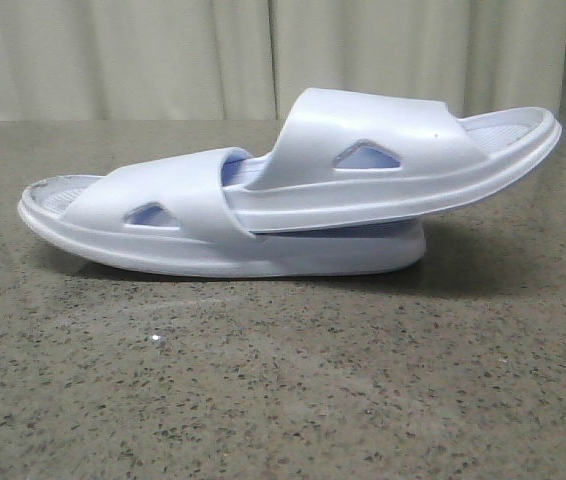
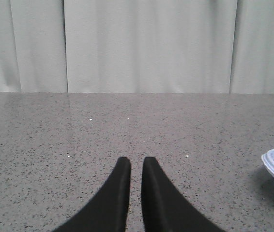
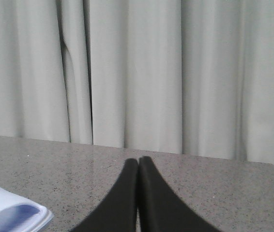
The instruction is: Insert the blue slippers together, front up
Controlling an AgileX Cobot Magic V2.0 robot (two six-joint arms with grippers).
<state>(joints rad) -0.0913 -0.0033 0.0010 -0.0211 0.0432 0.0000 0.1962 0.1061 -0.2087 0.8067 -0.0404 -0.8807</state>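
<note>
**Jaws Idle as Slipper Pair Sits Nested**

Jaws on both arms hold nothing: the left gripper (image 2: 136, 166) shows its two dark fingers nearly together with a thin gap, and the right gripper (image 3: 138, 166) has its fingers pressed together. Both hover low over bare tabletop, well apart from the work. At mid-frame in the front view lie the two blue slippers (image 1: 293, 190), one pushed into the other. The upper slipper (image 1: 393, 160) has its heel end tucked under the strap of the lower slipper (image 1: 163, 215), so its toe rides up toward the right of the frame, while the lower one rests flat. Both straps face up, which suggests the nesting is done. Each wrist view catches only a pale edge of the pair. The speckled grey tabletop (image 1: 283, 400) carries them; pale curtains (image 1: 113, 50) hang behind.
</note>
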